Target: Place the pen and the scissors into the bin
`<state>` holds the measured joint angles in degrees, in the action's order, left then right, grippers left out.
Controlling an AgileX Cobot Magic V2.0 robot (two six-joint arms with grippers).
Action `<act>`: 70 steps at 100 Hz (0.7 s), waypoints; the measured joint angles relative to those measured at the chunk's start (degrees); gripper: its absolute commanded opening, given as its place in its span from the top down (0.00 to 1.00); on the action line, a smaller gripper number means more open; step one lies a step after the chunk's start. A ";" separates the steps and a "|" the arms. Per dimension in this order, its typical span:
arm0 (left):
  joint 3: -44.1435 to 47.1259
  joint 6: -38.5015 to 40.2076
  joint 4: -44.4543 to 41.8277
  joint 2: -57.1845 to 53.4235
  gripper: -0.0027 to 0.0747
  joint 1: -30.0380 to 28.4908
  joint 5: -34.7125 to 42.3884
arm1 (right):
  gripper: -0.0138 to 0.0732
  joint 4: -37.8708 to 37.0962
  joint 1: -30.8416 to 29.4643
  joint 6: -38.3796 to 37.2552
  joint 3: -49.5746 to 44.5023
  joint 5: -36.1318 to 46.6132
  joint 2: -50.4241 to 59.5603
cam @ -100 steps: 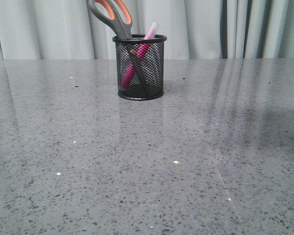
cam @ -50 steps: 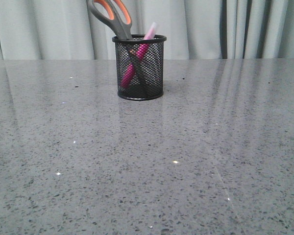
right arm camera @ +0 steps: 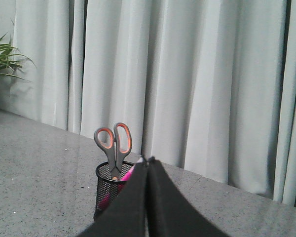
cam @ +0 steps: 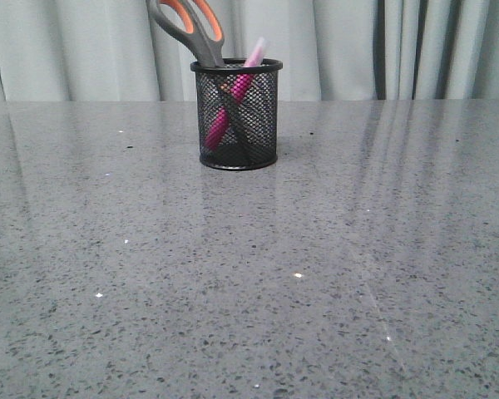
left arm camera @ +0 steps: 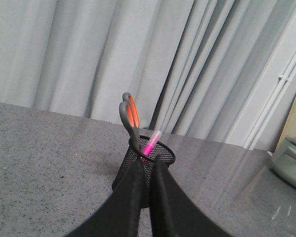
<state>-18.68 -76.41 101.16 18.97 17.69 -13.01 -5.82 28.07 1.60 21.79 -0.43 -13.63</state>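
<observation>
The black mesh bin (cam: 237, 116) stands upright at the back middle of the grey table. The scissors (cam: 191, 29) stand in it, blades down, grey and orange handles sticking out above the rim. The pink pen (cam: 233, 104) leans inside the bin, its clear cap above the rim. Neither gripper shows in the front view. My left gripper (left arm camera: 148, 160) is shut and empty, away from the bin (left arm camera: 138, 163), scissors (left arm camera: 129, 116) and pen (left arm camera: 151, 144). My right gripper (right arm camera: 147, 159) is shut and empty, away from the bin (right arm camera: 108, 185), scissors (right arm camera: 113, 145) and pen (right arm camera: 124, 177).
Pale curtains (cam: 358, 50) hang behind the table's far edge. A green plant (right arm camera: 2, 59) shows beside the curtains in the right wrist view. A pale green pot (left arm camera: 291, 160) sits on the table in the left wrist view, beside a white pipe (left arm camera: 276, 103).
</observation>
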 measured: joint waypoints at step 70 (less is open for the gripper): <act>2.05 -3.74 -4.24 -7.73 0.96 0.00 3.90 | 0.92 -0.09 0.00 0.00 0.00 0.43 0.00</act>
<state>-16.63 -80.15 96.92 11.24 17.69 -9.10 -5.91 28.07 1.60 21.79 0.00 -13.63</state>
